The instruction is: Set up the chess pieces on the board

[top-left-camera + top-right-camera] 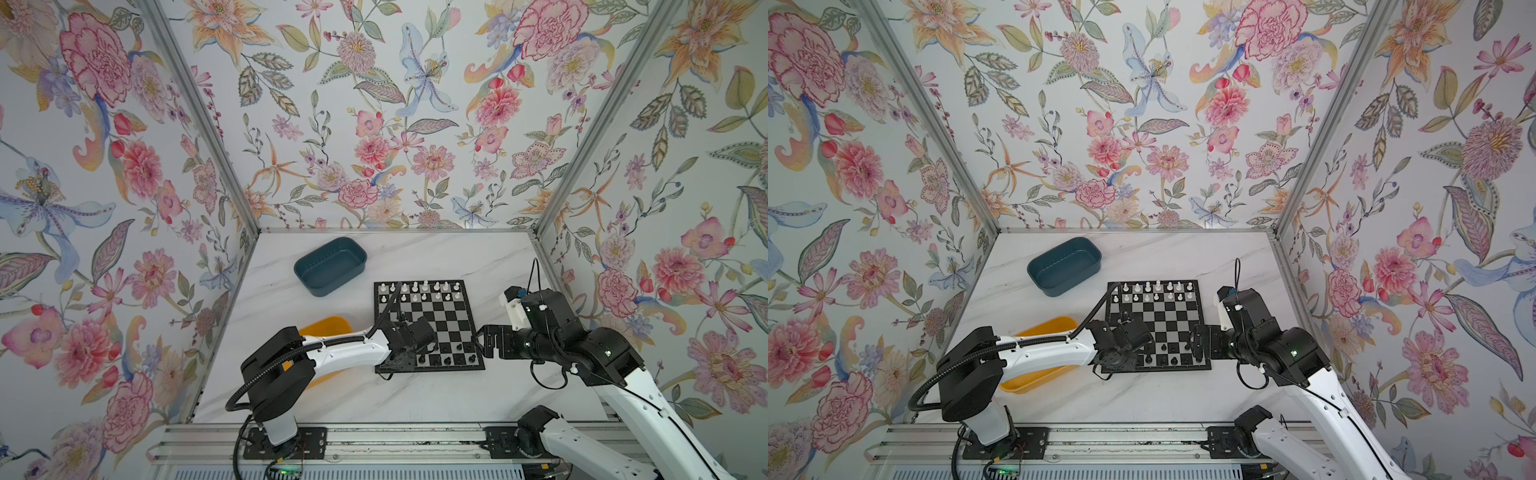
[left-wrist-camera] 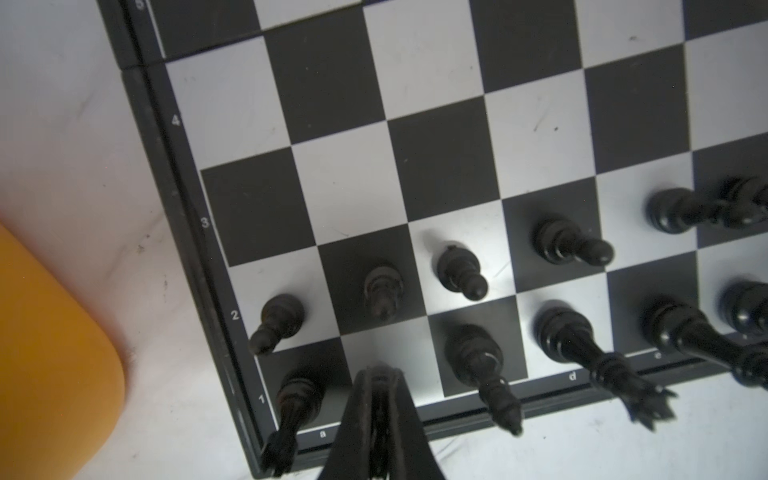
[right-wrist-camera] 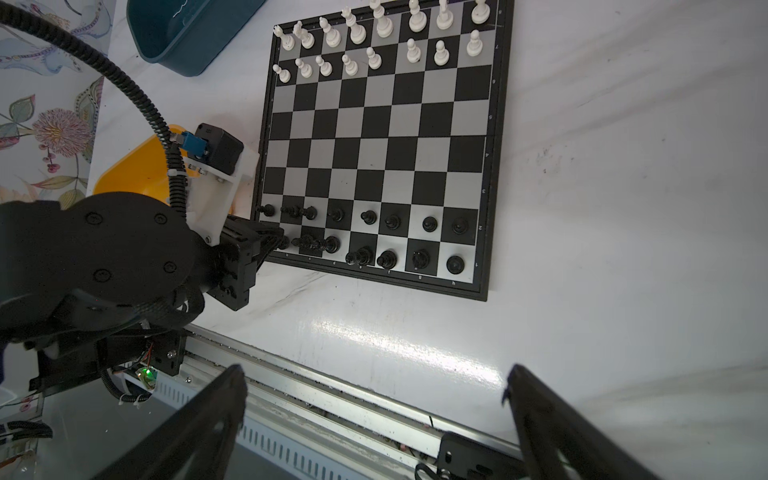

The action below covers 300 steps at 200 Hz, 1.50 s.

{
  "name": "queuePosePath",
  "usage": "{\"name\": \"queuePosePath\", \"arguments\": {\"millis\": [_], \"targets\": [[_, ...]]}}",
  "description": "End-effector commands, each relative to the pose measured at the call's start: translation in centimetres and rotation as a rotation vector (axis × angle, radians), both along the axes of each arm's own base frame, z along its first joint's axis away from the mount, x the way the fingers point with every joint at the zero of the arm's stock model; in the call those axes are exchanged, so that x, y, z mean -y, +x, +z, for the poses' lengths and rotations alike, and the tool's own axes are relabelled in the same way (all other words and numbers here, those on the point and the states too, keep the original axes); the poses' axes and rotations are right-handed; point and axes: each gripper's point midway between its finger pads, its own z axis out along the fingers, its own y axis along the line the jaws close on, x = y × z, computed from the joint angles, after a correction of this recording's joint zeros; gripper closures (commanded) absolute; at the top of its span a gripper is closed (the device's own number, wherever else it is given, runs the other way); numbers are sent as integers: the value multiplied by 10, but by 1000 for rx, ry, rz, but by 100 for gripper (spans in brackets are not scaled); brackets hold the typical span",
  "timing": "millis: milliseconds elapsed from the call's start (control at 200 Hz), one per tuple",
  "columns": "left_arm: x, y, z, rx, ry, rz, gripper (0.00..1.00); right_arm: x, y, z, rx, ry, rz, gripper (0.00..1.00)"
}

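Steadiness matters: left pincer, seemingly pinching a black piece, should seat it upright on the board at empty b1; right pincer idles spread.

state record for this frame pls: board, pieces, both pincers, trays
board: flat on the table
white pieces: sixteen, upright, filling the two far rows
black pieces: on the two near rows
left pincer: shut, tips on the near row, second square from the left corner; cannot tell if a piece is inside
right pincer: open, empty, beside the board's right edge
teal tray: beyond the far left corner, empty
yellow tray: left of the board, partly under the left arm
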Motion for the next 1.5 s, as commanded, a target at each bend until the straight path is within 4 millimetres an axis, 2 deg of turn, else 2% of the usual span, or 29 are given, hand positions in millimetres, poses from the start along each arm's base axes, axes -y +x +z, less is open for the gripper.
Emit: {"name": "queuePosePath", "arguments": {"millis": [0,230,435,636,806,921,1081,1226,1291,1306,1386,1411,1496], "targets": [[5,7,1,-2,3,-13,94,3,-3,-5,-19,-17,9,1],[5,7,-1,-8,3,-14,92,3,-3,-5,-20,-10,11,1],[5,7,-1,-10,-2,-14,78,5,-2,-4,-18,-11,12,1],[4,7,0,-5,-2,-9,72,4,-1,-2,-17,-7,17,1],[4,10,9,12,-7,-2,71,4,0,-1,-16,-7,17,1],[4,16,23,42,-10,3,67,4,2,1,-11,-7,18,1],[-2,30,59,117,-7,15,61,3,4,5,-6,-2,22,1],[-15,54,117,236,-25,45,55,5,9,10,13,-12,14,1],[-27,66,143,298,-35,63,44,7,13,14,28,-25,12,1],[-32,68,158,328,-58,69,41,8,14,15,33,-29,9,1],[-62,81,195,449,-50,111,22,13,22,19,54,-58,2,1],[-75,85,207,493,-44,131,16,15,25,22,64,-68,-2,1],[-129,91,243,637,-23,252,6,28,36,24,83,-110,-42,1]]}}
